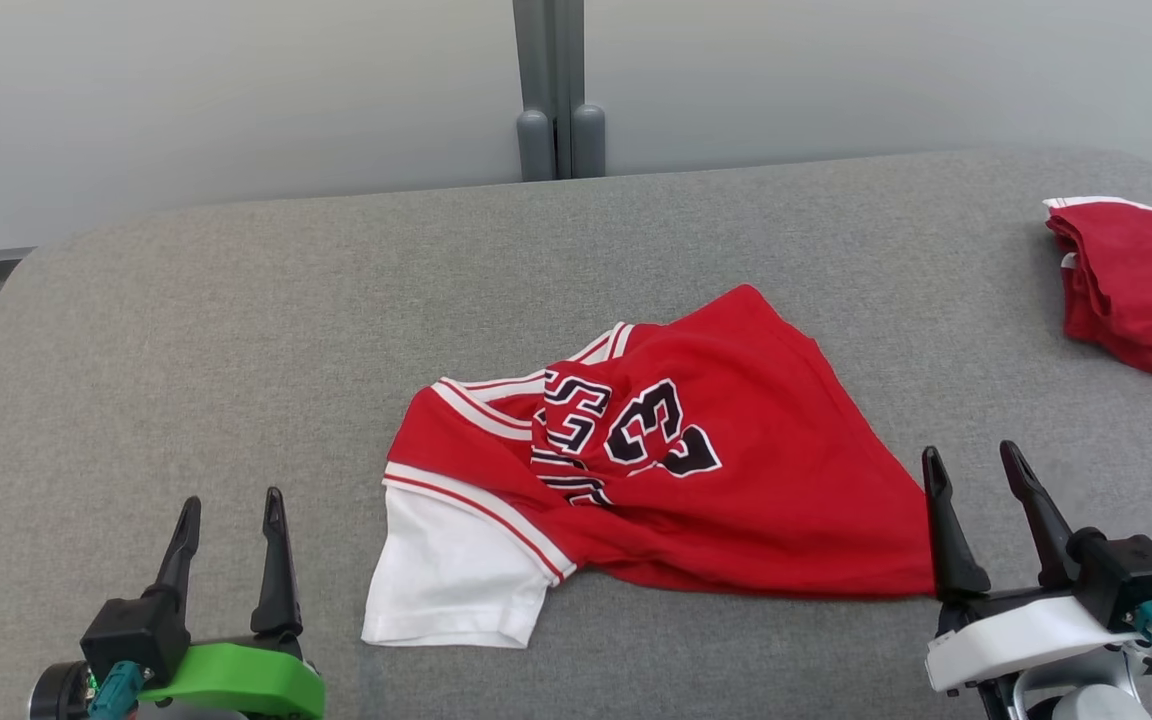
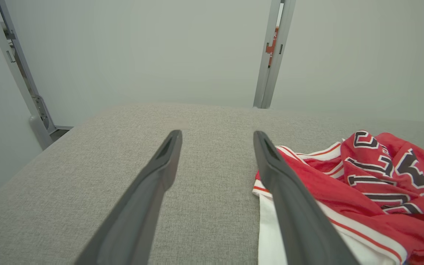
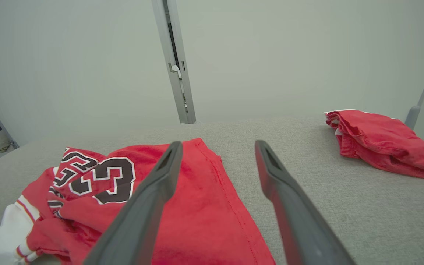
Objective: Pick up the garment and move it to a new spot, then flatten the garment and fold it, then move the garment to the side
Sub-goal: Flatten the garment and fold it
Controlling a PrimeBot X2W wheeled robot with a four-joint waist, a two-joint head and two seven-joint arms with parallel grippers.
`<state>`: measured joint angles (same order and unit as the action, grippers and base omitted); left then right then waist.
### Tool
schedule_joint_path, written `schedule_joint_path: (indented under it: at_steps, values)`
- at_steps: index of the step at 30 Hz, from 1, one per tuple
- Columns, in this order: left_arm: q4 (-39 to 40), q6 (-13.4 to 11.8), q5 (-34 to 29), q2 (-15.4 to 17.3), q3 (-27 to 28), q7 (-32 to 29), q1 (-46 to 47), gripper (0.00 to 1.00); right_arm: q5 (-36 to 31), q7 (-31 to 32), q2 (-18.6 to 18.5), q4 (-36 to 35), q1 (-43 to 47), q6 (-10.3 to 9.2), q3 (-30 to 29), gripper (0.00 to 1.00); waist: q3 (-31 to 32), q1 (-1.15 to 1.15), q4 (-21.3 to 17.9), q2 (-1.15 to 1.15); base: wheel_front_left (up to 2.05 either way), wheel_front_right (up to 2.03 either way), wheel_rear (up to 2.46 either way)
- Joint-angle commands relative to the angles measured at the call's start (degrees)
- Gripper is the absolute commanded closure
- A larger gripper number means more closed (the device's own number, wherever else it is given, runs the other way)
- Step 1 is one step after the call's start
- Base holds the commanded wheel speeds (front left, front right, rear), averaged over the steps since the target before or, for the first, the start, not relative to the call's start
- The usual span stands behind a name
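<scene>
Between the grippers: garment (image 1: 736,490) is crumpled, hem (image 1: 836,585) just beside right gripper (image 1: 970,453), white sleeve (image 1: 451,570) near left gripper (image 1: 232,502) | both spread wide, nothing held | hem corner and sleeve edge best pinched low, lifted together | open grey surface (image 1: 236,330) ahead and left of left gripper; red pile (image 1: 1136,290) beyond right gripper to be avoided

A crumpled red jersey (image 1: 736,480) with white sleeve lies mid-surface, number showing.

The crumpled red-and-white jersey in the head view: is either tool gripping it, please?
No, the jersey lies on the grey fabric surface, while the left tool and right tool stand open and empty.
</scene>
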<state>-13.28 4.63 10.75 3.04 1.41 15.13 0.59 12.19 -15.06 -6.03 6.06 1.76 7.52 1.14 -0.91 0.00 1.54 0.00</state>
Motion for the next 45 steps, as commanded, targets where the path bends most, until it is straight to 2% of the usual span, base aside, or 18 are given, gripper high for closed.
schedule_joint_path:
  at_steps: [1,45]
  values:
    - [-0.06,0.32,-0.24,0.54,-0.04,-0.01,-0.82,0.0,-0.55,0.01,0.17,-0.31,0.79,-0.06,0.12,0.0,0.01,0.0,0.02,0.0,0.0,0.0,0.0]
    - [-1.86,0.2,0.72,1.39,-2.18,-0.01,-1.0,0.0,-1.58,1.24,0.44,1.22,0.75,-0.06,-0.65,0.0,-0.79,0.0,0.0,0.0,0.0,0.0,0.0]
